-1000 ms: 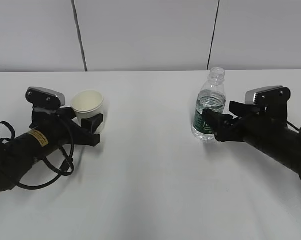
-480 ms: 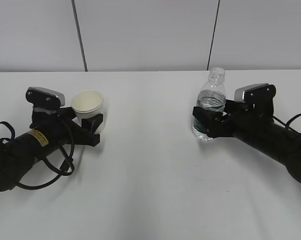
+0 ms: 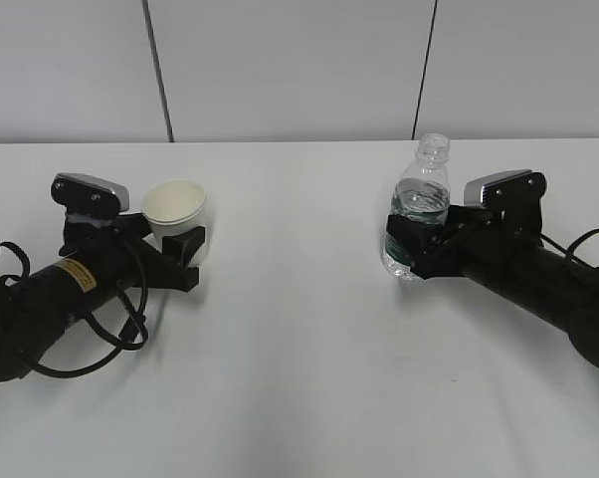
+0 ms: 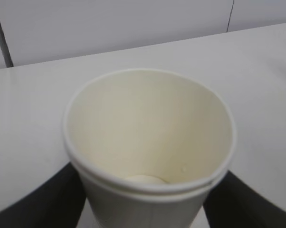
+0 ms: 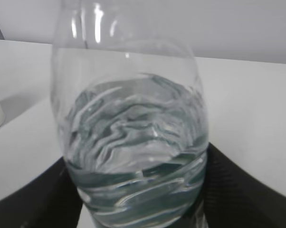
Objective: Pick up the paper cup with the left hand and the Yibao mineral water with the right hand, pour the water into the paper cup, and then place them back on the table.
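The white paper cup (image 3: 175, 204) stands upright on the white table (image 3: 299, 339) at the left, cream inside and empty in the left wrist view (image 4: 147, 128). My left gripper (image 3: 183, 242), on the arm with the yellow sticker, has a black finger (image 4: 43, 199) against each side of the cup's lower wall. The Yibao mineral water bottle (image 3: 419, 199) stands upright at the right, capless, with water (image 5: 133, 118) filling its lower part. My right gripper (image 3: 411, 244) holds it at the green label, one finger (image 5: 238, 190) on each side.
A grey panelled wall (image 3: 299, 70) runs behind the table's far edge. Black cables (image 3: 100, 339) loop beside the left arm. Bare tabletop lies between the two arms and in front of them.
My right arm has slid left so its fingers now sit around the bottle's label. The left arm and the cup have not moved.
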